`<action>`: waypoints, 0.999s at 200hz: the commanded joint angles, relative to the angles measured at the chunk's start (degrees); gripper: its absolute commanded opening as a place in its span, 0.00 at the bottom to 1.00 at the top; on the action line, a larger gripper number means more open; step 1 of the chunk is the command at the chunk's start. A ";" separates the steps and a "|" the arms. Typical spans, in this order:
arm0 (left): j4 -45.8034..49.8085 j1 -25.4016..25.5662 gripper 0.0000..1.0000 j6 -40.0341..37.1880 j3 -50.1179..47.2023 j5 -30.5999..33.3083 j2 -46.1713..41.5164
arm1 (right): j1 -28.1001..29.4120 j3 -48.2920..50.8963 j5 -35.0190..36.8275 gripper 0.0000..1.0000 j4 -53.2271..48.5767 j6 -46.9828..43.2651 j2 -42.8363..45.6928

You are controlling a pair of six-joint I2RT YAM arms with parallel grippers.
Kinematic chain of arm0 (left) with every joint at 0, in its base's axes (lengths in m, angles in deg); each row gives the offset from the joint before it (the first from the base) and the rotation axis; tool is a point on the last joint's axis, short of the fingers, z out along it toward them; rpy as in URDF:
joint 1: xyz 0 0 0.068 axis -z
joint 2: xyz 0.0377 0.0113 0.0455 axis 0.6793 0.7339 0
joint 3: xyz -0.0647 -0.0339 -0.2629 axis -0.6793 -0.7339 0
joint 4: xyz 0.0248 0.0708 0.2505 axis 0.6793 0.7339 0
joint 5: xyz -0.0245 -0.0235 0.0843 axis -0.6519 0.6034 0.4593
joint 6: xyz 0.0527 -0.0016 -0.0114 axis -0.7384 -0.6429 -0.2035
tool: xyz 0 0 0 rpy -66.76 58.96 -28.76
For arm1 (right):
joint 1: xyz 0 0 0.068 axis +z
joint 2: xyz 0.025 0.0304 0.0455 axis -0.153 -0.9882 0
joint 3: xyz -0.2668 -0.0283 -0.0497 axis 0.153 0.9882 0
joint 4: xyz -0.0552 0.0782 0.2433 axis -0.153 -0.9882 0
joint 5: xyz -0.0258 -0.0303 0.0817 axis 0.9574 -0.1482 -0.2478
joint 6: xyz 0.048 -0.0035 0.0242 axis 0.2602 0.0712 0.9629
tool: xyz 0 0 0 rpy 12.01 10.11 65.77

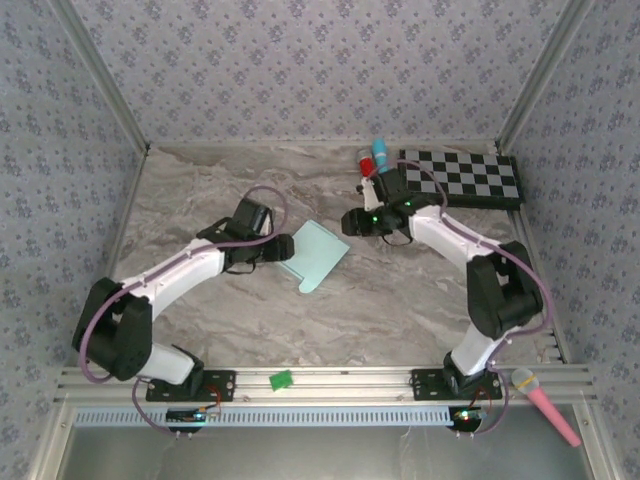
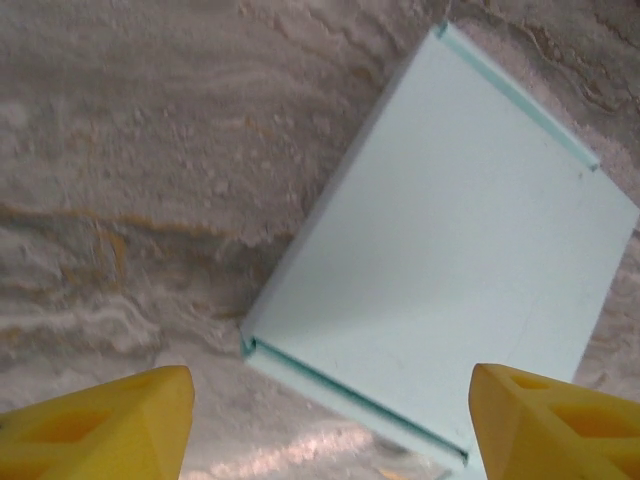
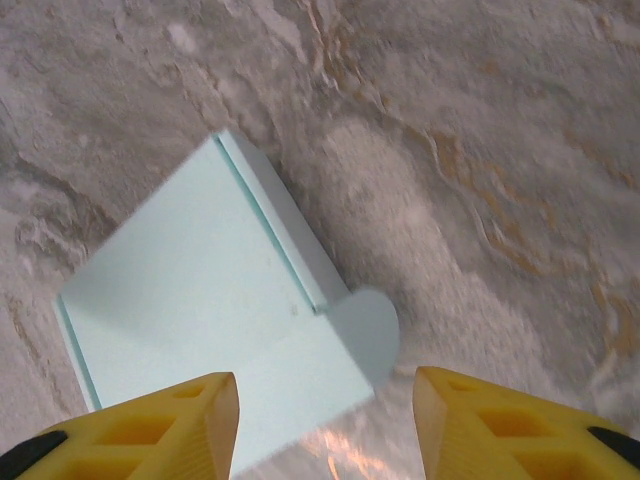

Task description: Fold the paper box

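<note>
Smooth, matt thin card on pale mint-blue paper box (image 2: pixel 450 250). Faint gloss on grey marbled tabletop (image 2: pixel 120 180) toward nine o'clock, perhaps laminate. Matt plastic on yellow moulded fingers (image 2: pixel 100 425).

Observed: a flat pale mint-blue card box (image 1: pixel 318 255) lies near the centre of the grey marble-patterned tabletop (image 1: pixel 200 190), with a rounded tab toward its 6 o'clock end. The left gripper (image 1: pixel 280 250) sits at its 9 o'clock edge; contact cannot be determined. The right gripper (image 1: pixel 352 222) stands just off at 1 o'clock. A black-and-white checkerboard panel (image 1: pixel 470 178) lies at 2 o'clock.
</note>
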 commanded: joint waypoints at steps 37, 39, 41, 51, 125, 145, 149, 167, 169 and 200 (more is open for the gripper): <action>-3.76 -5.25 0.75 -13.06 6.86 -12.49 11.26 | -1.58 14.80 1.94 0.52 4.28 5.08 9.37; -3.83 -5.31 0.75 -13.34 7.07 -12.98 11.51 | -1.61 15.18 2.02 0.52 4.41 5.21 9.58; -3.87 -5.35 0.75 -13.48 7.25 -13.50 11.90 | -1.61 15.39 1.98 0.52 4.42 5.33 9.70; -4.64 -5.58 0.76 -14.13 7.72 -15.60 13.28 | -1.61 16.84 2.13 0.52 5.01 6.01 10.31; -8.92 -6.50 0.74 -11.33 6.88 -23.57 17.68 | -0.47 21.49 -0.21 0.52 9.94 9.28 10.70; -11.12 -6.34 0.70 -8.41 4.77 -24.83 16.58 | -0.16 21.49 -1.43 0.52 11.65 10.11 9.49; -11.68 -6.27 0.69 -7.87 4.33 -25.14 16.32 | -0.05 21.47 -1.66 0.52 12.07 10.38 9.18; -13.70 -5.57 0.65 -4.98 2.28 -25.04 14.93 | 0.42 21.38 -2.56 0.52 13.61 11.05 7.99; -13.98 -5.48 0.65 -4.64 2.01 -24.97 14.75 | 0.52 21.36 -2.59 0.52 13.80 11.12 7.77; -16.13 -3.22 0.59 -0.76 -1.34 -20.90 11.84 | 1.35 20.68 -3.82 0.52 15.69 12.09 5.88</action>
